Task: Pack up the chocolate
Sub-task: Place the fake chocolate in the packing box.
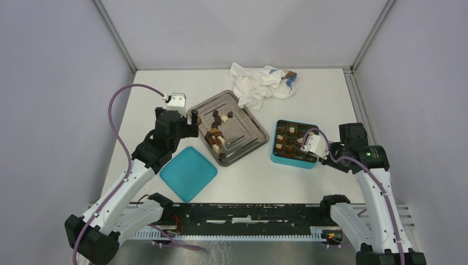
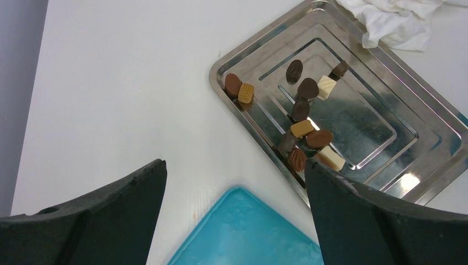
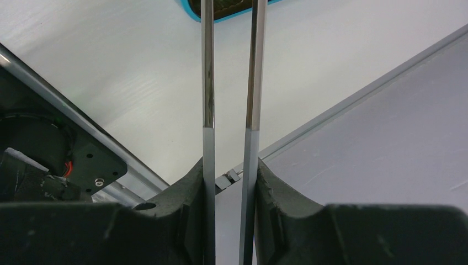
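The left gripper (image 1: 191,125) is hovering with its jaws spread wide and nothing between them, just off the left edge of the metal tray (image 1: 251,118), above the white table (image 1: 248,182) and beyond the teal lid (image 1: 188,173) that is lying flat. Dark, tan and cream chocolate pieces (image 1: 216,137) are sitting scattered on the tray's left half, while a white cloth (image 1: 256,83) is overlapping its far corner. Right of the tray, the teal box (image 1: 274,156) is holding other chocolates (image 1: 288,138), and the right gripper (image 1: 312,144) is clamping metal tweezers (image 3: 207,83) at the box's right side
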`<action>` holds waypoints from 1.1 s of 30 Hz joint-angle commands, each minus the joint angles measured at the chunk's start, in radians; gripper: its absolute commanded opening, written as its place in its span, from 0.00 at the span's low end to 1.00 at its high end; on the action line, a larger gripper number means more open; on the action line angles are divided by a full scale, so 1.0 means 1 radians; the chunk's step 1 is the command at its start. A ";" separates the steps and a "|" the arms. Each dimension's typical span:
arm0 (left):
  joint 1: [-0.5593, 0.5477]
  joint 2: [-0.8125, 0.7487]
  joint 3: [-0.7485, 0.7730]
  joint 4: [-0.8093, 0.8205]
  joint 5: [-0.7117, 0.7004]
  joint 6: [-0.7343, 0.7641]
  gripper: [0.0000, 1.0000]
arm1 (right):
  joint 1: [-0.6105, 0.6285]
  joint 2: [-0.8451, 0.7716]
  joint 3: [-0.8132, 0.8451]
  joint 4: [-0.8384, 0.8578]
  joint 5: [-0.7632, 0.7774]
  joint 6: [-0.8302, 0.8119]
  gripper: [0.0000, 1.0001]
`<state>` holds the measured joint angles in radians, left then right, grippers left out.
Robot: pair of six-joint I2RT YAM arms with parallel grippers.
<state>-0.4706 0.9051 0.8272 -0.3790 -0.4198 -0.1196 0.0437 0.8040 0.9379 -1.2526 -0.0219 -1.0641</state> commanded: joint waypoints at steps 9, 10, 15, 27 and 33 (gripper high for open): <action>0.006 0.011 0.015 0.035 0.065 0.026 0.99 | -0.003 0.004 0.024 0.022 0.025 0.007 0.08; 0.007 0.019 0.018 0.037 0.107 0.019 0.99 | -0.004 0.007 0.042 0.034 0.025 0.020 0.08; 0.006 0.151 0.095 0.061 0.549 -0.204 0.95 | -0.004 0.050 0.107 0.182 -0.086 0.162 0.07; -0.401 0.693 0.295 0.237 0.324 -0.577 0.65 | -0.038 0.137 0.017 0.629 -0.278 0.455 0.07; -0.477 0.946 0.512 0.157 0.193 -0.537 0.61 | -0.131 0.160 -0.003 0.707 -0.387 0.508 0.08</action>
<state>-0.9279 1.7645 1.2194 -0.1814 -0.0803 -0.6342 -0.0334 0.9657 0.9394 -0.6910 -0.2981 -0.6308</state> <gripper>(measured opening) 0.615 0.348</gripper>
